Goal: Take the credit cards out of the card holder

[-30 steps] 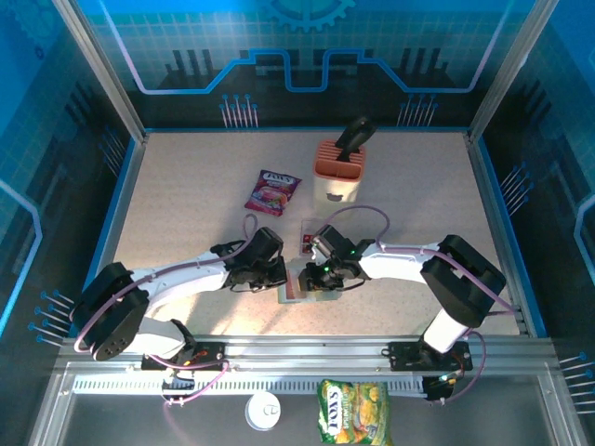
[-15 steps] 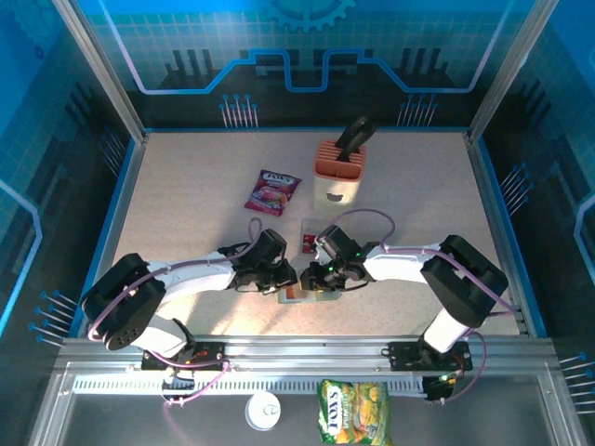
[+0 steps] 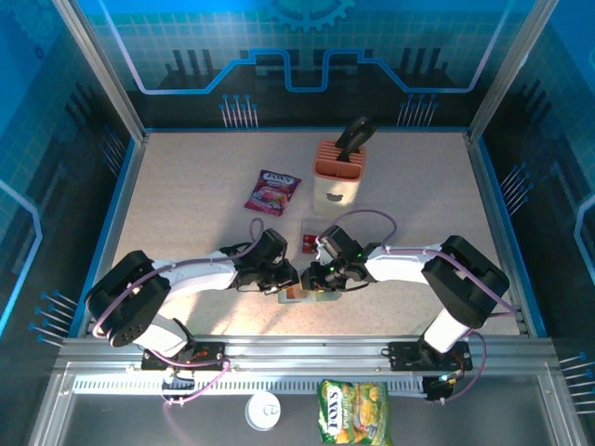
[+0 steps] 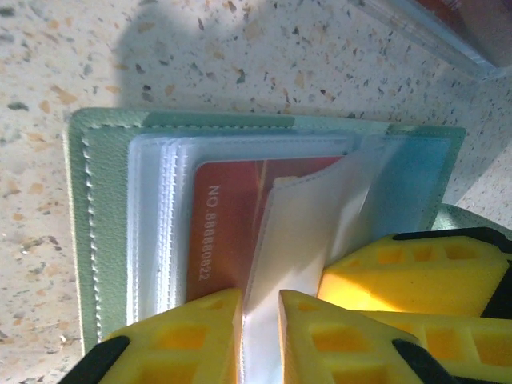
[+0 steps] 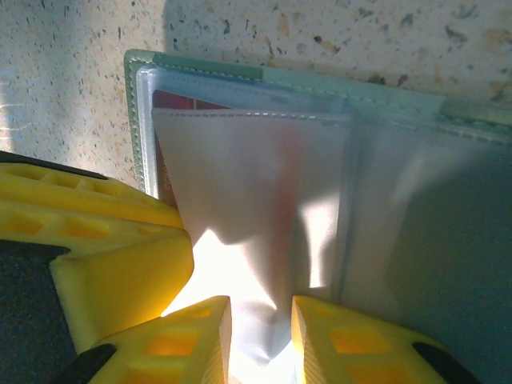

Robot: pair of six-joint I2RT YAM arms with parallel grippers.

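Note:
The grey-green card holder (image 3: 308, 296) lies open on the table between both grippers, with its stitched edge (image 4: 80, 240) close up. A red credit card (image 4: 232, 224) sits in its clear sleeves, and its red corner (image 5: 172, 100) shows through the plastic. My left gripper (image 3: 290, 279) (image 4: 260, 312) is narrowly open, with a raised sleeve flap in the gap. My right gripper (image 3: 318, 277) (image 5: 260, 320) is partly open around a puckered sleeve of the holder. Another red card (image 3: 309, 240) lies flat on the table just behind.
A peach slotted block (image 3: 339, 172) with a dark handle stands at the back. A purple-red snack packet (image 3: 272, 191) lies to its left. A green-yellow packet (image 3: 352, 413) and a white disc (image 3: 263, 410) lie below the front rail.
My left gripper has moved right to the card holder and its jaws have parted slightly. The right gripper has held its place on the sleeve.

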